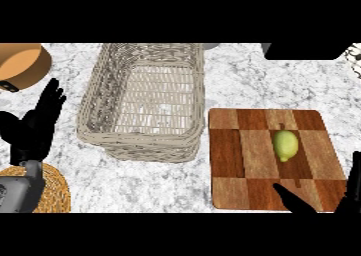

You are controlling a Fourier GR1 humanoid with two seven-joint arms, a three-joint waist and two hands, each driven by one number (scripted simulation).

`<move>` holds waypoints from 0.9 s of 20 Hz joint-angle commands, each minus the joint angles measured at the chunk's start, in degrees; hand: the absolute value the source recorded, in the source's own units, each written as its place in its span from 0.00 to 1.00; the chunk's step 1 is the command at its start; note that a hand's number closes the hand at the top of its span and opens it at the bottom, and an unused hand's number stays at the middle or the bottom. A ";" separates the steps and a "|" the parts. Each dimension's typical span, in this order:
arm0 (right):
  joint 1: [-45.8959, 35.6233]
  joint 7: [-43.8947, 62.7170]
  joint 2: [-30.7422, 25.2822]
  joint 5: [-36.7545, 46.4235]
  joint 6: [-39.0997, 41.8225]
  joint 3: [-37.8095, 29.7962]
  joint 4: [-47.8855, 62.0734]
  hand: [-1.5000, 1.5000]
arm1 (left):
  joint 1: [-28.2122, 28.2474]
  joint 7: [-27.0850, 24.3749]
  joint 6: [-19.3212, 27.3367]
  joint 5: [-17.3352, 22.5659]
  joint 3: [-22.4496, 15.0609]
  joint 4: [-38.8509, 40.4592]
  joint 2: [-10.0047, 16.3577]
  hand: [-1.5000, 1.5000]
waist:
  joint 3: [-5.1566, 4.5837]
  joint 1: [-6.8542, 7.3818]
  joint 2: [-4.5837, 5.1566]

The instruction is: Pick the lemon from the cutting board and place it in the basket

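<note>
The lemon (285, 145) lies on the right half of the cutting board (235, 165). Its long axis runs away from the robot, and its nippled tip points back toward the view's lower edge. The right hand (356, 186) is much the nearer one. It comes in at the board's near right corner, just short of the fruit, with fingers straight and thumb splayed wide, holding nothing. The lemon therefore lies ahead of that hand and a little to its left, and the gap between thumb and fingers roughly faces it. The basket (142, 145) stands just left of the board on the marble tabletop (235, 75). The left hand (26, 132) rests at the view's left, fingers up and spread, empty. No label or writing can be read anywhere
</note>
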 commanded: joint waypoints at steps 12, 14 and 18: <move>-10.67 -5.36 1.97 1.29 -11.56 0.15 16.79 0.00 | 2.00 -0.42 -1.44 -5.07 2.39 -2.47 -5.45 0.50 | -0.01 0.02 -0.03; -5.28 -18.25 -0.81 -11.05 -14.13 -2.05 18.61 0.00 | -2.03 5.04 -1.52 -5.12 3.05 -3.35 -3.82 0.50 | 0.03 -0.20 -0.07; -10.41 -13.89 -1.09 -7.47 -11.60 -3.80 19.72 0.00 | 0.90 0.73 -4.52 -6.28 4.52 -1.80 -4.83 0.50 | -0.01 -0.07 -0.03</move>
